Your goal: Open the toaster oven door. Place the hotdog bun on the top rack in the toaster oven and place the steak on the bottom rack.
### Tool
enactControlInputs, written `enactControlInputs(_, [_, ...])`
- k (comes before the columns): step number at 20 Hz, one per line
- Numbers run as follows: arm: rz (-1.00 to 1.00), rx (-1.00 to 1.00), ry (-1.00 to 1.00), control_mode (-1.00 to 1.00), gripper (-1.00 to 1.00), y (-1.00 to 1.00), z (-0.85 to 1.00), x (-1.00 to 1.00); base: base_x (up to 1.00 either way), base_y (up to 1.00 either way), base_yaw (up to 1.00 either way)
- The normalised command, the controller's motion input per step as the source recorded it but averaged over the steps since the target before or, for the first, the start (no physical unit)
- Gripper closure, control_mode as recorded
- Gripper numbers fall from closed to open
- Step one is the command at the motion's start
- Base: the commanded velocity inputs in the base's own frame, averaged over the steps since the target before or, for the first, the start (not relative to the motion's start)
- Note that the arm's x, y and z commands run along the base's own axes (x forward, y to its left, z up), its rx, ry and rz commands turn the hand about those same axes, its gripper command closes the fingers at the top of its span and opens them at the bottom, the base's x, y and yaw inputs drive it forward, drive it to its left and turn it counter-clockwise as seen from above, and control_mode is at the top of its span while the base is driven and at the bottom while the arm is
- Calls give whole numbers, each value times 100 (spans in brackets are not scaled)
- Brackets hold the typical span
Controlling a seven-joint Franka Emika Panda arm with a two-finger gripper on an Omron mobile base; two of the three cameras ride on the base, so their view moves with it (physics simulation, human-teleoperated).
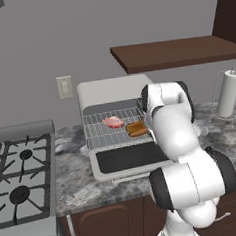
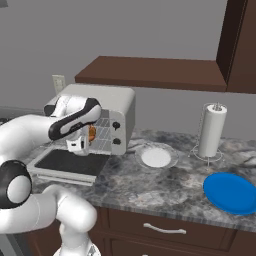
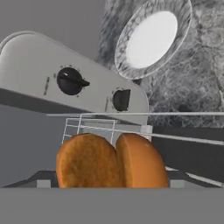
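Observation:
The toaster oven (image 1: 108, 90) stands on the counter with its door (image 1: 130, 158) dropped flat in front. On a wire rack (image 1: 98, 134) at its mouth lies the steak (image 1: 113, 122) to the left, and the hotdog bun (image 1: 136, 129) to the right is in my gripper; which rack holds the steak I cannot tell. My gripper (image 2: 78, 146) hangs at the right side of the opening over the door (image 2: 65, 162), holding the bun (image 2: 92, 133). Seen from the hand, the bun (image 3: 111, 162) sits very near, below the oven's two knobs (image 3: 72, 81). The jaws stand wide around the bun, and the fingertips are hidden.
A black-grated stove (image 1: 19, 173) lies left of the oven. Right of it are a white dish (image 2: 156, 157), a paper towel roll (image 2: 211, 131) and a blue plate (image 2: 230, 192). A brown shelf (image 1: 175, 53) hangs above the oven.

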Motion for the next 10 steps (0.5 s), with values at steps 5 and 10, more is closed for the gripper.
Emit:
enactControlInputs(5, [1,0,34,-100,100,25,44,33,0,0,0])
enactControlInputs(10, [4,0,35,-100,100,28,38,28,0,0,0])
